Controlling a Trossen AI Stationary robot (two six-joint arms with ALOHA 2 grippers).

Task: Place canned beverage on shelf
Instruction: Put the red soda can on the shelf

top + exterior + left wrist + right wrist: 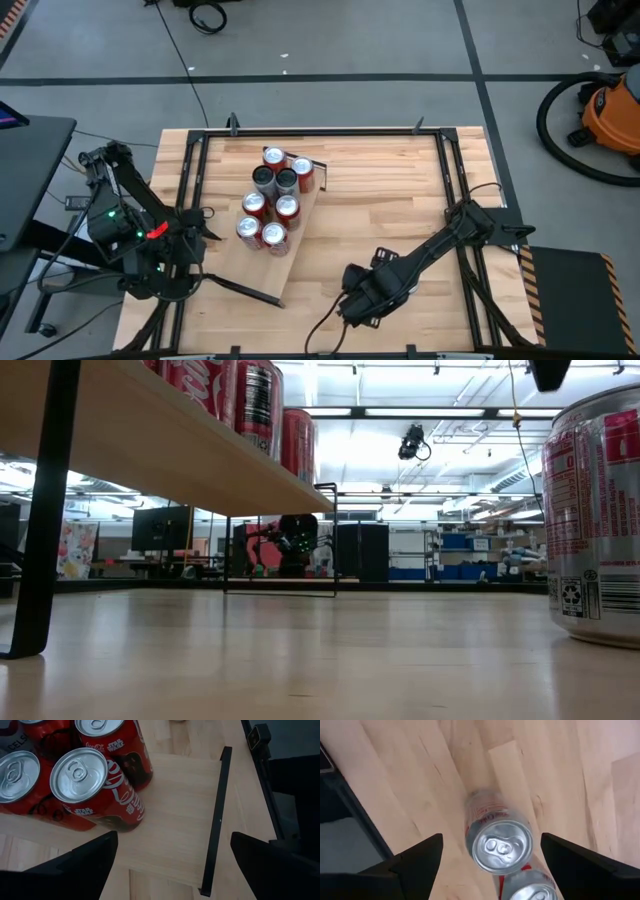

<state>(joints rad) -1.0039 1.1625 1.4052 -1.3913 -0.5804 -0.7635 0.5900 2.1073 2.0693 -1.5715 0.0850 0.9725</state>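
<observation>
Since neither arm holds a can, step: judged as the grasp, before any carry to the shelf.
High view, shelf: pale plank lying slantwise on the surface, red cans clustered on its far half, near half bare.
High view, left gripper: just beside the shelf's near end, waiting.
High view, right gripper: well apart from the shelf, off its near end; the can under it is hidden here.
Low view, silver can: upright on the surface, away from the shelf; shelf cans show along the plank's top edge.
Left wrist view, left gripper: jaws wide, empty, over the shelf's bare part by its dark end bar.
Right wrist view, right gripper: jaws wide, silver can between them, not touched.
Right wrist view, second can: touching or just beside the silver can; cannot tell which.
Doing it well: centre on the silver can, go down past the rim, close on the wall, avoid knocking the neighbour.
Placement: aim for the shelf's bare near half, clear of the red cluster and the left gripper.
</observation>
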